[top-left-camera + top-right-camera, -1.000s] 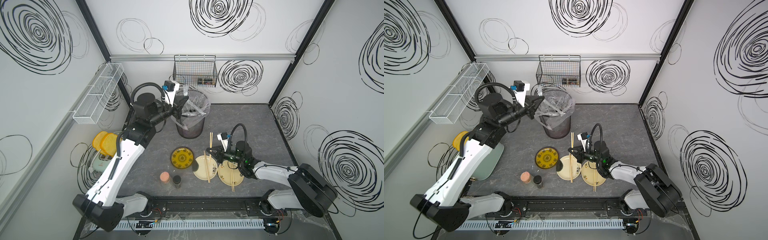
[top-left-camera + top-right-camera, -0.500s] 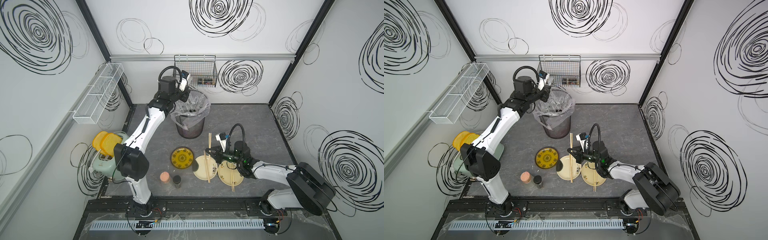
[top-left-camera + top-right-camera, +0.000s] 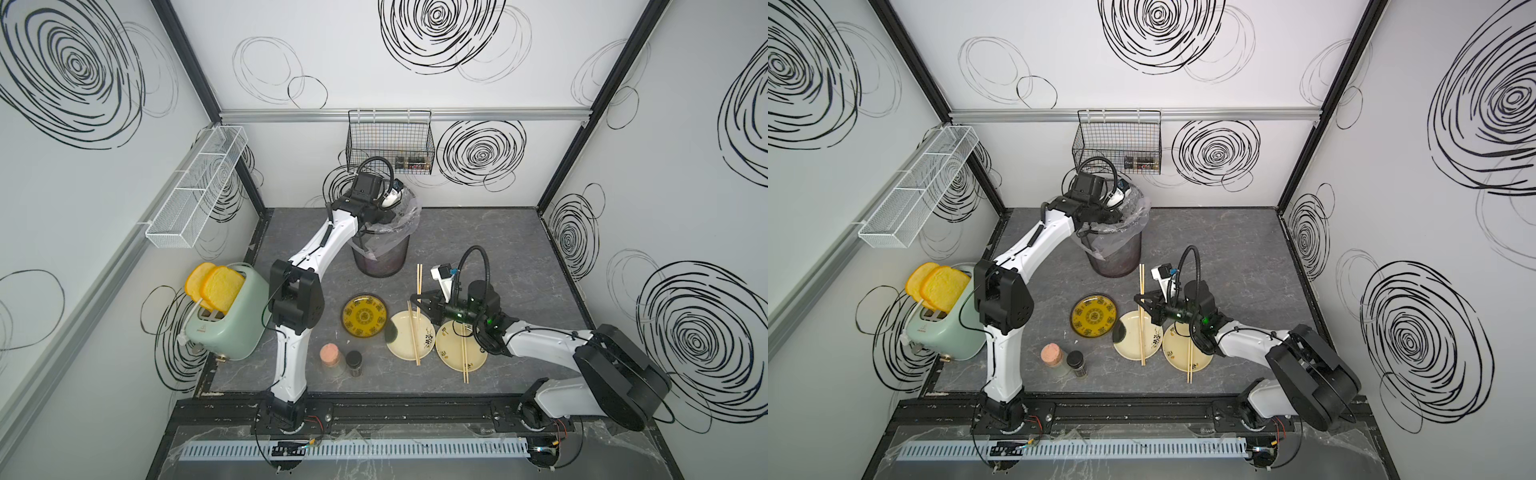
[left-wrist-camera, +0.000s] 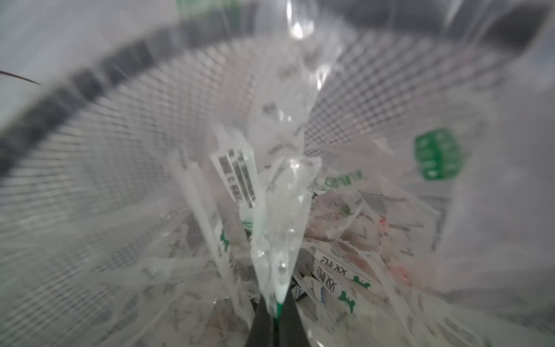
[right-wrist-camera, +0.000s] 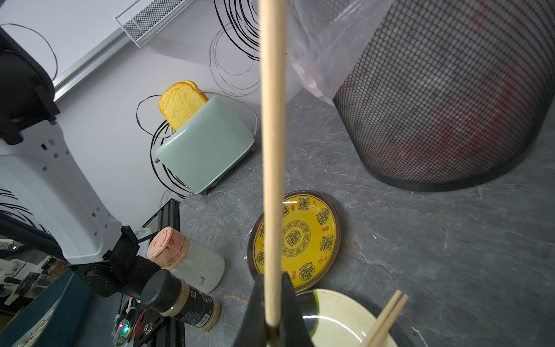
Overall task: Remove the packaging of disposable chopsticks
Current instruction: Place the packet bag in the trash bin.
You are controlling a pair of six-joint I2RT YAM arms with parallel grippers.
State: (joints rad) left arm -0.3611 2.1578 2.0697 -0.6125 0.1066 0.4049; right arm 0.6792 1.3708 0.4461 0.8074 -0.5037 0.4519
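Note:
My left gripper [image 4: 277, 314] is down inside the mesh bin [image 3: 380, 259], shut on one clear packaging sleeve [image 4: 285, 210] with dark print and a green end. Other discarded sleeves lie in the bin below it. My right gripper [image 3: 416, 299] hovers over the table in front of the bin, shut on a bare pair of disposable chopsticks [image 3: 419, 277], which rises straight from the jaws in the right wrist view [image 5: 272, 135]. Another bare pair [image 3: 414, 338] lies across a cream plate [image 3: 426, 332]. A third pair [image 3: 464, 353] lies on the plate beside it [image 3: 452, 353].
A crinkled clear liner [image 3: 409, 208] drapes over the bin's rim. A yellow patterned plate [image 3: 365, 319], a cork-topped jar [image 3: 330, 356] and a black-capped jar [image 3: 354, 362] stand at the front. A green toaster [image 3: 226, 330] sits left. A wire basket [image 3: 390, 145] hangs on the back wall.
The left arm lowered its gripper, with the sleeve, into the bin. The right gripper has barely moved, still holding the chopsticks.

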